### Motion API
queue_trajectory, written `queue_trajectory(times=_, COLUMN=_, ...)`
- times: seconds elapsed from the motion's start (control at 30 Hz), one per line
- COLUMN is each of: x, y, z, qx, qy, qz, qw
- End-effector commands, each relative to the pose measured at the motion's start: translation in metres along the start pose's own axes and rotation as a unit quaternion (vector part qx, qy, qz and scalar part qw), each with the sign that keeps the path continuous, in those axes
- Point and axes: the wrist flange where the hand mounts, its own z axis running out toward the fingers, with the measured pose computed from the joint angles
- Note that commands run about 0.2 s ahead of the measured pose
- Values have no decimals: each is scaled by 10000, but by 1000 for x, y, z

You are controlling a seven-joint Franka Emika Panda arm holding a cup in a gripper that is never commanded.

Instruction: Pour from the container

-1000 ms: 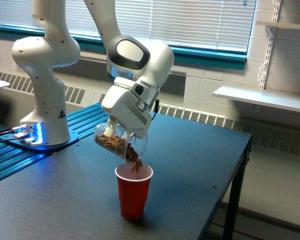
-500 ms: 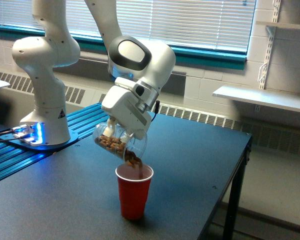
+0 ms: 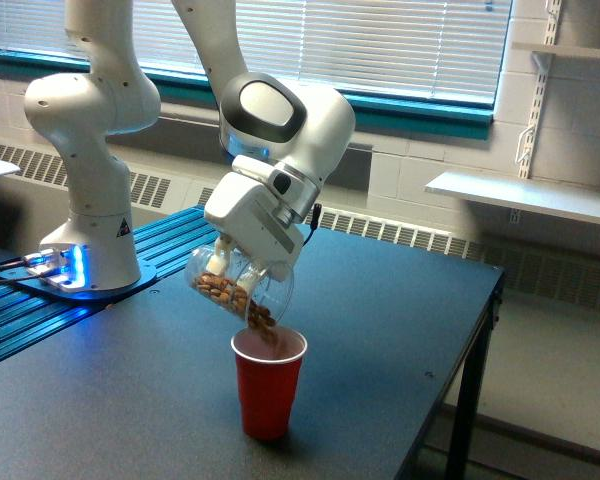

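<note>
The container (image 3: pixel 232 287), a clear plastic cup with brown bits inside, hangs tilted mouth-down toward the exterior view's right. My gripper (image 3: pixel 236 262) is shut on it from above. Brown bits (image 3: pixel 261 319) spill from its lip into the red cup (image 3: pixel 268 383), which stands upright on the dark table directly below the container's mouth. The fingertips show below the white gripper body, which hides part of the container's wall.
The arm's white base (image 3: pixel 90 230) stands on a blue ribbed plate (image 3: pixel 40 318) at the exterior view's left. The dark table (image 3: pixel 380 330) ends at an edge on the right. A wall shelf (image 3: pixel 525 195) sits beyond it.
The container has tipped slightly further and drifted a little right. Fewer brown bits lie inside it, and the stream keeps falling into the red cup.
</note>
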Motion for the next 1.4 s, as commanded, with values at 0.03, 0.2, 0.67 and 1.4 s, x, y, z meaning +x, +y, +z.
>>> queue_trajectory(times=0.03, x=2, y=-7, z=-5, qx=-40, qy=14, qz=-145, qw=9999)
queue_trajectory(times=0.2, x=3, y=-9, z=-4, qx=-76, qy=14, qz=-176, qw=9998)
queue_trajectory(times=0.67, x=5, y=-16, z=-5, qx=-197, qy=-3, qz=-387, qw=9991)
queue_trajectory(times=1.4, x=10, y=-22, z=-2, qx=-357, qy=-104, qz=-604, qw=9975)
